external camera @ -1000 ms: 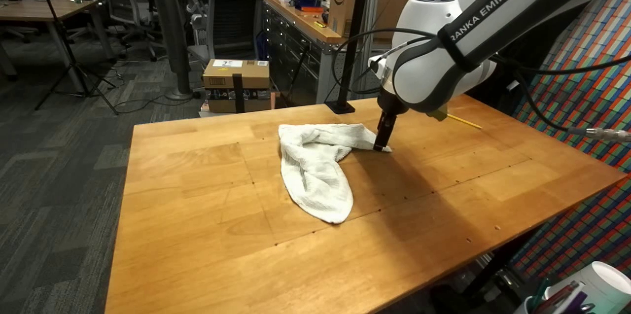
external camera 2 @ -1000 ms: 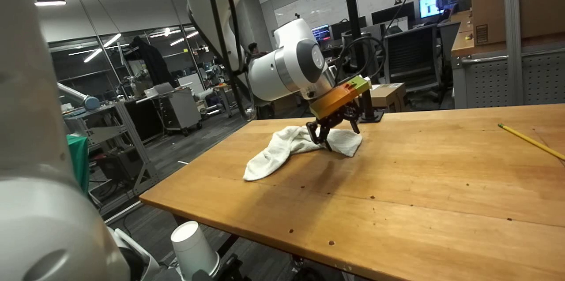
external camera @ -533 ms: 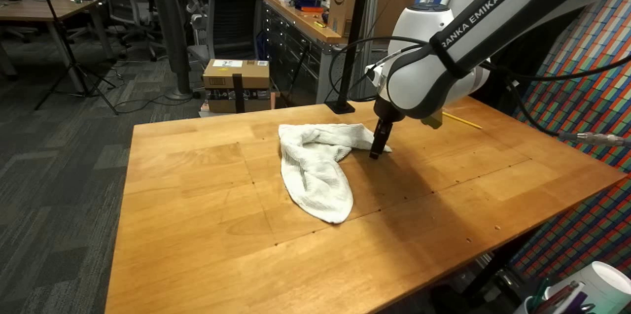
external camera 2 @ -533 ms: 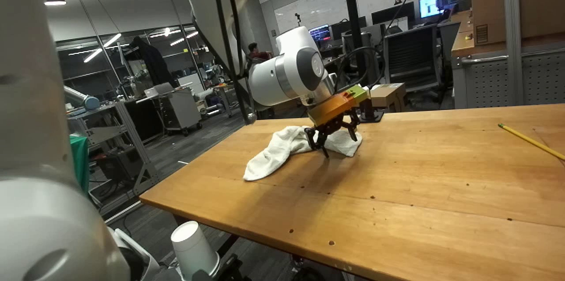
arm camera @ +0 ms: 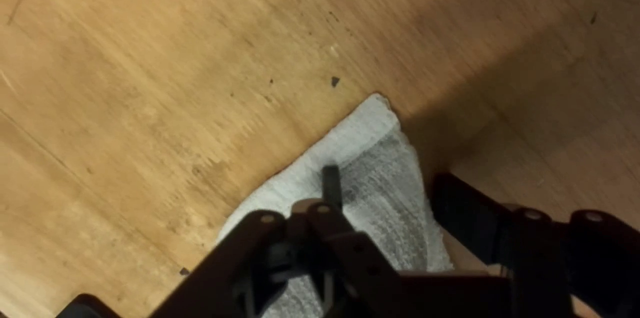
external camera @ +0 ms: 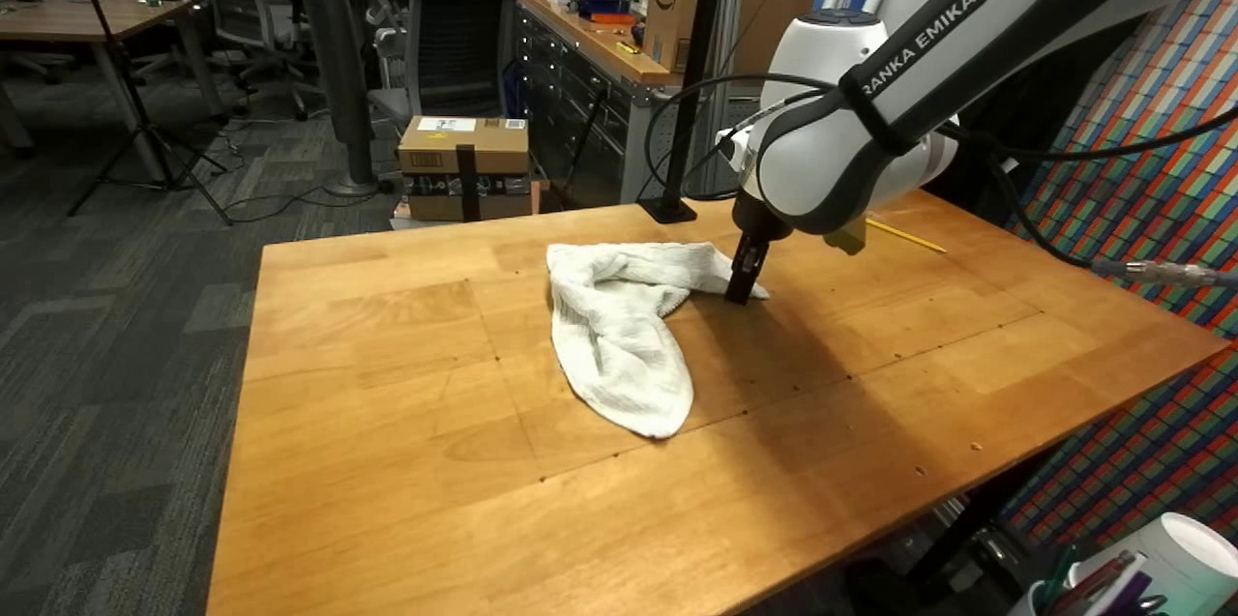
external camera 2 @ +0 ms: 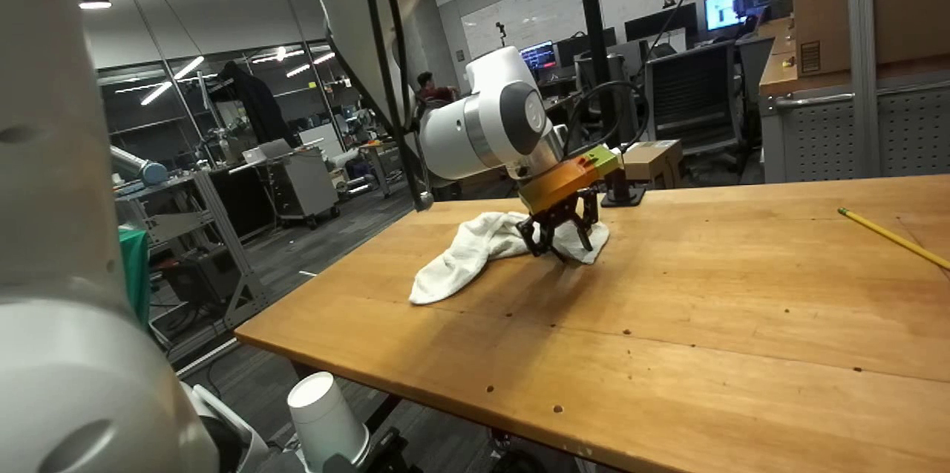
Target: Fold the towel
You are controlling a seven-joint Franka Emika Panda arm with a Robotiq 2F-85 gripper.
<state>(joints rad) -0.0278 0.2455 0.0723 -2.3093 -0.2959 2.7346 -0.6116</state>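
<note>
The off-white towel (external camera: 619,336) lies crumpled and bent on the wooden tabletop, with one arm reaching toward the robot and another toward the front. In both exterior views my gripper (external camera 2: 576,253) points down at the narrow end of the towel (external camera 2: 464,258). From the wrist, that tapered corner of the towel (arm camera: 372,118) passes between the jaws. One finger (arm camera: 331,185) stands over the cloth, while the opposite finger (arm camera: 462,213) is just beyond its right edge. A gap remains between the fingers, so the gripper (arm camera: 386,173) is partly open. Whether the fingertips touch the cloth cannot be told.
A yellow pencil (external camera 2: 894,239) lies on the table (external camera 2: 705,287). A black post (external camera: 667,208) is mounted at the far edge behind the towel. White cups (external camera 2: 326,417) stand below table height, near the robot base.
My gripper has come down slightly. Its fingers have drawn closer together. The towel has not visibly moved.
</note>
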